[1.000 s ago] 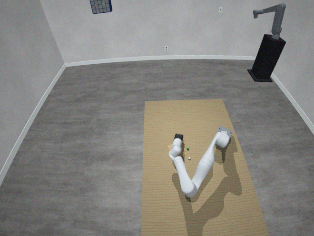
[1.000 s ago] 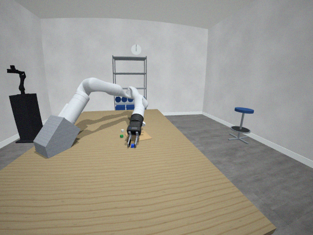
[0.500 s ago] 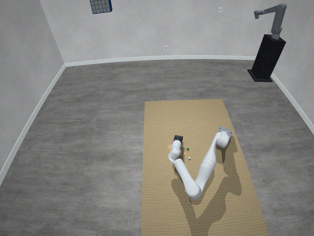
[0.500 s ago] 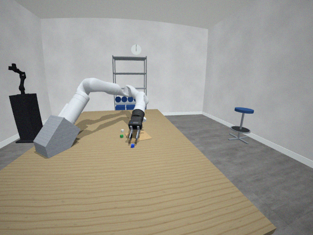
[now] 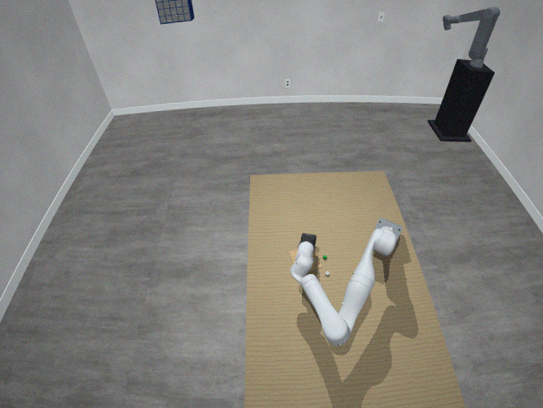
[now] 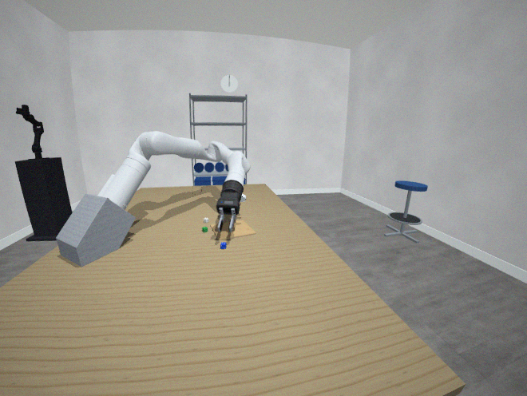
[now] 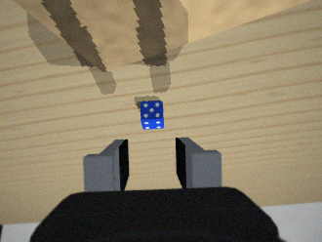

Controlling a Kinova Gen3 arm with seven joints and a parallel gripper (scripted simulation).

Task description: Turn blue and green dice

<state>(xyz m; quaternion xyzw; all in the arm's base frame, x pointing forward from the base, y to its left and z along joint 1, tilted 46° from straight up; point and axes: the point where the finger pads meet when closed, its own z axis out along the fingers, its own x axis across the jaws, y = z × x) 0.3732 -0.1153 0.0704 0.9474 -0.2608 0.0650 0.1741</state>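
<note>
In the exterior view, the green die (image 5: 324, 257) (image 6: 204, 229) is seen leftmost; the blue die (image 6: 223, 245) (image 7: 151, 113) lies off the mat (image 5: 293, 254) (image 6: 244, 230) (image 7: 234, 20). The gripper's (image 5: 308, 238) (image 6: 224, 230) (image 7: 152, 141) fingers are parted, nothing grasped. Both dice are probably light, hard and slippery, best pinched squarely across opposite side faces, low down.

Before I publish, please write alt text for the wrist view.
Blue die, four pips up, on wooden table beyond the open gripper's fingertips; a tan mat lies nearer the camera, partly in shadow.
</note>
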